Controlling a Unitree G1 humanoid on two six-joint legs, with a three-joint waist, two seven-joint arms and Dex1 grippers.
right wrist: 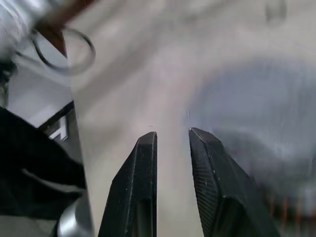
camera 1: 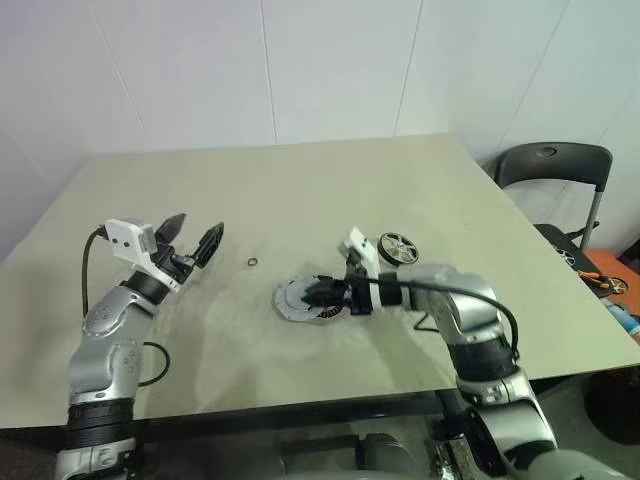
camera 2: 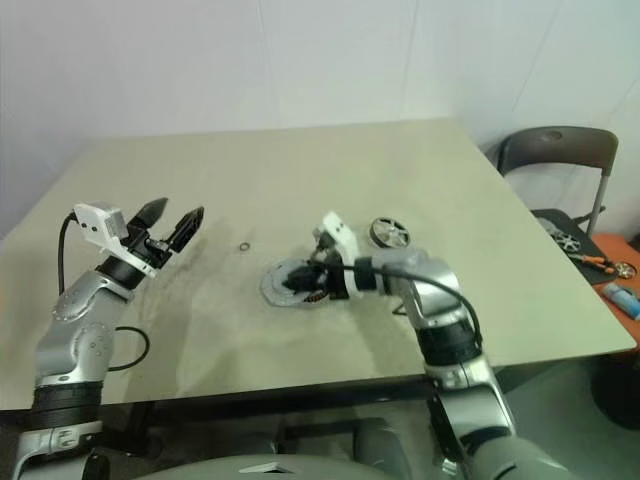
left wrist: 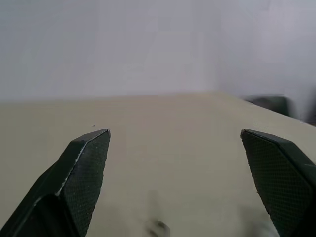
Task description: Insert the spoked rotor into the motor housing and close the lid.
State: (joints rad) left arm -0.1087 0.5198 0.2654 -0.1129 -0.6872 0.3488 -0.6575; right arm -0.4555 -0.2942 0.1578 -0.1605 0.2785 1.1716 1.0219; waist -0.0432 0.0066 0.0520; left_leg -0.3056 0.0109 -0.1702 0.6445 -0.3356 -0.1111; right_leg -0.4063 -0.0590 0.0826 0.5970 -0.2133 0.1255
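The spoked rotor (camera 1: 400, 247) lies flat on the table, right of centre. At the table's middle sits the grey round lid (camera 1: 290, 300), and copper windings of the motor housing (camera 1: 332, 314) show at its near right edge. I cannot tell how the two are stacked. My right gripper (camera 1: 308, 292) reaches in from the right and lies over this disc. In the right wrist view, the right gripper (right wrist: 170, 133) is nearly shut, with a slim empty gap. My left gripper (camera 1: 200, 225) hovers open over the table's left side, far from the parts. In its own wrist view, the left gripper (left wrist: 175, 133) holds nothing.
A tiny dark ring (camera 1: 252, 263) lies on the table between the two grippers. A black chair (camera 1: 555, 170) stands off the table's right far corner. Tools (camera 2: 600, 265) lie on an orange surface to the right. The table (camera 1: 300, 180) stretches bare toward the wall.
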